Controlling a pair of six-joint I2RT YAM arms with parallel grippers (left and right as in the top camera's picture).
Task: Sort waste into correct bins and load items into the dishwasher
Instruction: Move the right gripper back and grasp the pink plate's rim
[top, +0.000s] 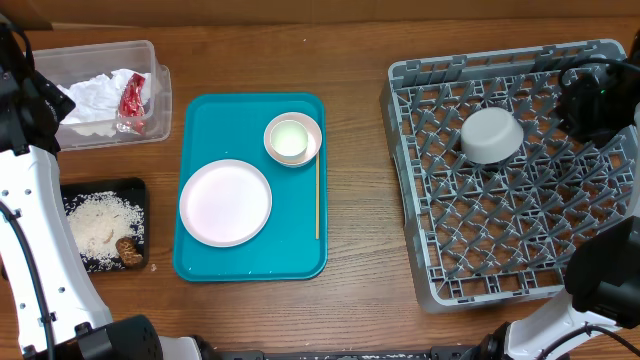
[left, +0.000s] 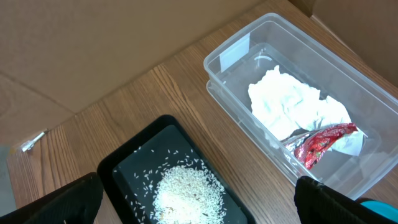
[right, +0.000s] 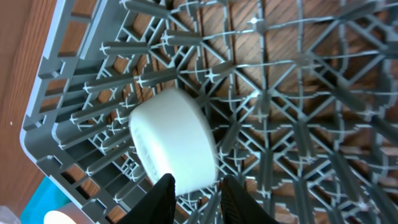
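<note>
The light grey bowl (top: 490, 135) sits upside down on the lattice of the grey dish rack (top: 520, 230), which stands on the worktop (top: 360, 300) well to the right of the teal tray (top: 200, 260). My right gripper (right: 197, 183) hangs just off the bowl's rim. Its jaws are parted a little and I see nothing clamped between them.

On the teal tray lie the pale pink plate (top: 225, 202), the pink bowl (top: 312, 128) with the small white cup (top: 290, 140) inside it, and the wooden stick (top: 318, 195) along the right edge.

Off the tray's far left corner, the clear tub (top: 100, 50) holds the napkin (top: 95, 98) and the red wrapper (top: 132, 100). Left of the tray's near half, the black tray (top: 70, 190) holds rice crumbs (top: 100, 228) and a brown lump (top: 128, 250). My left gripper (left: 199, 205) hovers above those two bins, jaws spread wide and empty.
</note>
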